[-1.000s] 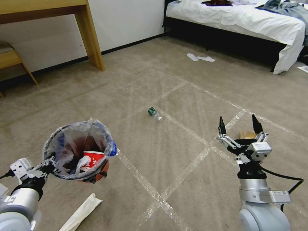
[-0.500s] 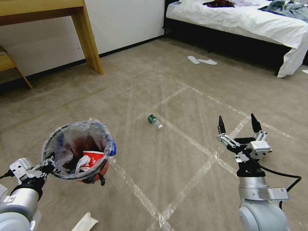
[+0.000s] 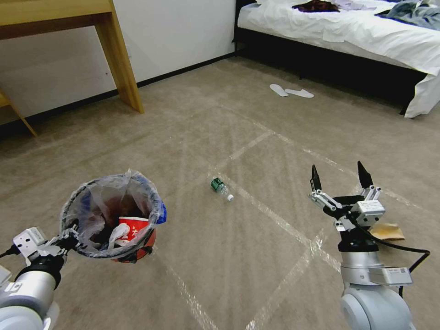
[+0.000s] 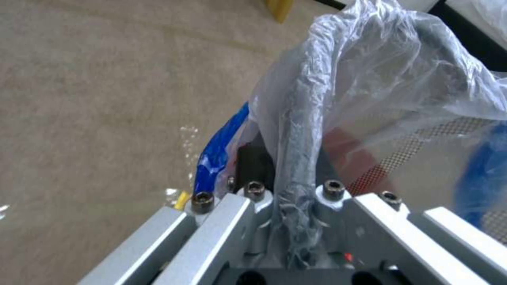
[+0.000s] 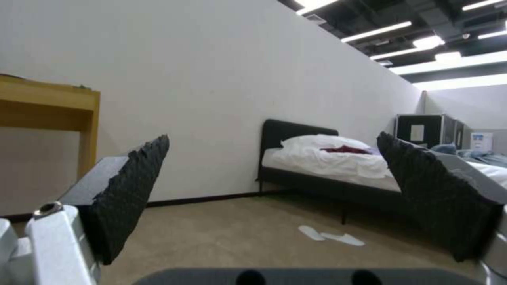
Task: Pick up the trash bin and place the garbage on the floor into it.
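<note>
Head view: left end effector [image 3: 68,238] pinches bin [image 3: 112,215] rim, right end effector [image 3: 340,176] spread, half hiding a paper bag [image 3: 387,231].

Bed [image 3: 366,32]: cut off at the head view's top and right edges | wooden table [image 3: 68,18]: only one leg and part of the top seen, at 11 o'clock | brown paper bag [image 3: 388,231]: partly hidden behind the right gripper [image 3: 339,176] | bottle [image 3: 221,189]: label too small to be read | trash bin [image 3: 137,250]: contents largely veiled by its crinkled liner.
</note>
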